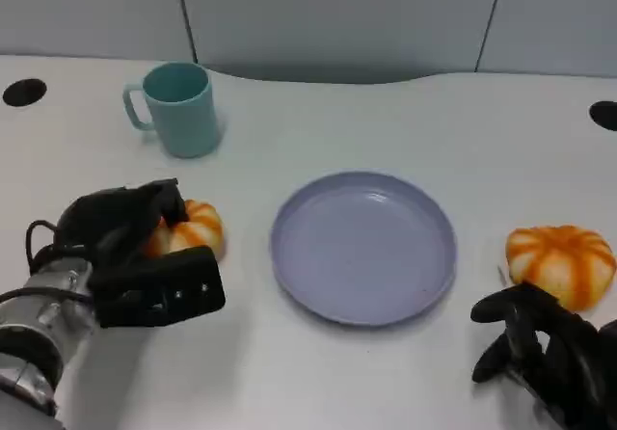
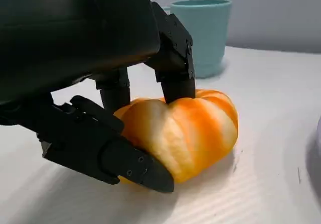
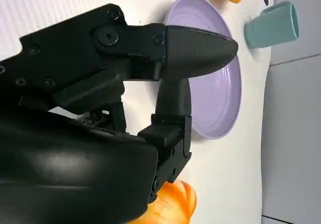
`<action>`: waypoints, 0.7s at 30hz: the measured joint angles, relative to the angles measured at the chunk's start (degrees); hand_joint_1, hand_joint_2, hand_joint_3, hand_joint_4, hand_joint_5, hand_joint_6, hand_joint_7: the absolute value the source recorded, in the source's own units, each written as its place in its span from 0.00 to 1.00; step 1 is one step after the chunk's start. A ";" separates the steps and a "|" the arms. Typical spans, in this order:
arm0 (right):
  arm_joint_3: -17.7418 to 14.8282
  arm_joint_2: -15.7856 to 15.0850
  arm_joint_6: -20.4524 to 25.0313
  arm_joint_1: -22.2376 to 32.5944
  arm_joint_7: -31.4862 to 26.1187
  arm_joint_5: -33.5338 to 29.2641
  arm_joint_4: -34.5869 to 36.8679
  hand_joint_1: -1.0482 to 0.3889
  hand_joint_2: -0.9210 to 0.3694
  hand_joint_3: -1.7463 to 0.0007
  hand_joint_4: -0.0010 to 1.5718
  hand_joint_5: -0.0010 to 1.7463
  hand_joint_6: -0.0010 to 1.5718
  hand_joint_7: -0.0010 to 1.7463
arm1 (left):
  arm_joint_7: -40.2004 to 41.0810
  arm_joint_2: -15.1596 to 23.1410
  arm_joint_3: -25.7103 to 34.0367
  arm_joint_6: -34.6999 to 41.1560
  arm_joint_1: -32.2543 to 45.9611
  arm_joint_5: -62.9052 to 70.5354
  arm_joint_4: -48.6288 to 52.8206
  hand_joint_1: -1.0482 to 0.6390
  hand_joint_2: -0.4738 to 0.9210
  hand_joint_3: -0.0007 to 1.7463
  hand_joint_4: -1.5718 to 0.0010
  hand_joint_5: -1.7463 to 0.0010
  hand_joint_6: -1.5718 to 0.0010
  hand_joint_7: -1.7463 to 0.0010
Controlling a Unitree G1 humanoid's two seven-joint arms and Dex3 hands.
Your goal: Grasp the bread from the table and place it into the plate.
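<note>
left hand [image 1: 130, 256]: fingers wrapped round bread [image 1: 188, 229], left-centre of frame, on table [image 1: 386, 372] | right hand [image 1: 545, 353]: lower right, fingers curled, holding nothing | plate [image 1: 363, 247]: centre | second bread [image 1: 561, 262]: right edge | cup [image 1: 178, 108]: upper left

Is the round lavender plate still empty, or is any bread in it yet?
Empty. The round lavender plate shows only bare surface; one orange striped bread roll sits left under the left hand, another lies right.

- The bread [image 2: 185, 133] has a glossy, ridged orange-and-cream crust.
- The plate [image 1: 363, 247] looks smooth, satin lilac plastic.
- The mug [image 1: 179, 108] is matt teal.
- The table [image 1: 405, 372] is smooth white.
</note>
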 measured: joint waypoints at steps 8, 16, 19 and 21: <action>-0.01 0.00 -0.93 0.01 0.15 -0.05 0.48 0.53 0.00 0.69 0.34 1.00 0.27 0.87 | -7.02 -0.36 11.83 -9.90 1.72 -14.62 -5.01 0.56 0.94 0.10 0.51 0.00 0.63 0.00; 0.14 -0.01 -0.87 -0.04 -0.35 -0.49 0.41 0.54 0.00 0.67 0.33 1.00 0.26 0.87 | -11.55 -1.69 12.52 -19.65 0.78 -16.52 -12.86 0.57 0.92 0.06 0.51 0.00 0.64 0.00; 0.17 0.01 -0.62 -0.19 -0.49 -0.49 0.41 0.54 0.00 0.68 0.33 1.00 0.26 0.87 | -12.21 -3.33 9.45 -20.11 -1.36 -13.19 -14.43 0.58 0.91 0.05 0.48 0.00 0.63 0.00; 0.18 0.05 -0.51 -0.27 -0.61 -0.49 0.41 0.54 0.00 0.68 0.33 1.00 0.26 0.87 | -13.58 -4.98 7.67 -19.76 -3.49 -11.57 -14.67 0.57 0.91 0.05 0.48 0.00 0.63 0.00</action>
